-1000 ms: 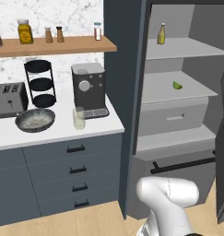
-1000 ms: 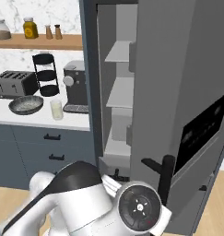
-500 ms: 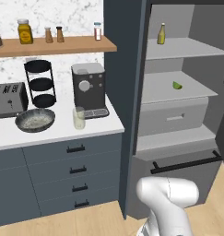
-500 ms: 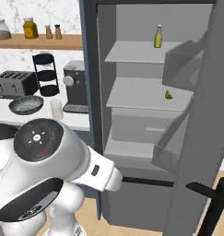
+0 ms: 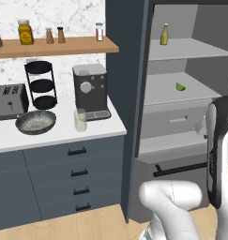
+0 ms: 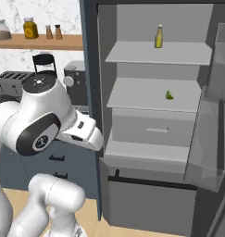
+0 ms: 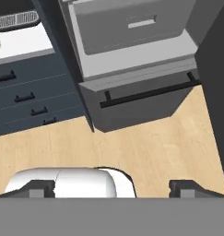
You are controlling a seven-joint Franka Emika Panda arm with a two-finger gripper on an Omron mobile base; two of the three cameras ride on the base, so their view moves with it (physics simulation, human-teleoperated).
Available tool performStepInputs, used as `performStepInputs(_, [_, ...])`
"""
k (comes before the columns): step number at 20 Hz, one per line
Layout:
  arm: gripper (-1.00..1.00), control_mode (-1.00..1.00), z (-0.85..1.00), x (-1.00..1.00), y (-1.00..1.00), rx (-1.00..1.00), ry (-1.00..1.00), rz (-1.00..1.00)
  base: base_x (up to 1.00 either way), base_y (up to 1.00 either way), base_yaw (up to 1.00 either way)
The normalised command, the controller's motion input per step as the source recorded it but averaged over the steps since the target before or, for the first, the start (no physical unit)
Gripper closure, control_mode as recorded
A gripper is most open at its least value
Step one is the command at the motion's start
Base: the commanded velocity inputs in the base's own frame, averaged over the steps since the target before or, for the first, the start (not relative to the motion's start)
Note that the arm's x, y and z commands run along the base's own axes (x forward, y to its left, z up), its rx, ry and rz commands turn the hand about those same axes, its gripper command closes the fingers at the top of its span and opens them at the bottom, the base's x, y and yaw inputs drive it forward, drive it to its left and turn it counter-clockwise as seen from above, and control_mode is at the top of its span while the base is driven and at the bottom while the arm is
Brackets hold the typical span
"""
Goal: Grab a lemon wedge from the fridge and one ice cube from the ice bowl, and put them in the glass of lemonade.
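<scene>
The fridge (image 5: 129,70) stands open, its pale shelves (image 6: 153,95) in plain sight. On the middle shelf lies the tiny yellow-green lemon wedge (image 5: 180,86) (image 6: 169,95). Left of the fridge, on the white counter, the glass of lemonade (image 5: 80,119) stands in front of the coffee machine, and the ice bowl (image 5: 35,122) sits further left. My gripper (image 7: 112,189) is open and holds nothing; it hangs facing down at the floor and the fridge's bottom drawer (image 7: 141,99). It is at about the wedge's height.
A tall yellow bottle (image 6: 158,36) stands on the fridge's top shelf. The open fridge door (image 6: 211,134) juts out at the right. On the counter are a coffee machine (image 5: 90,91), a black tiered rack (image 5: 41,84) and a toaster (image 5: 7,101). Dark blue drawers (image 5: 64,173) lie below.
The fridge door has swung from partly open to wide open, baring the shelves and the wedge. My arm has risen and swung across; its forearm now shows at the right of the left base view.
</scene>
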Motion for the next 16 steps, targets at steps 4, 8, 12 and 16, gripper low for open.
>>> performStepInputs(4, [-1.00,-1.00,-0.61,0.89,0.44,0.00,0.19,0.04,0.00,0.00,0.00])
performStepInputs(8, [-1.00,-1.00,-0.68,0.61,0.40,0.00,0.14,0.06,0.00,0.00,0.00])
performStepInputs(12, [-1.00,-1.00,-0.45,0.22,0.24,0.00,-0.01,0.00,0.00,0.00,0.00])
performStepInputs(16, [-1.00,-1.00,-0.03,-0.07,0.11,0.00,-0.10,0.00,0.00,0.00,0.00])
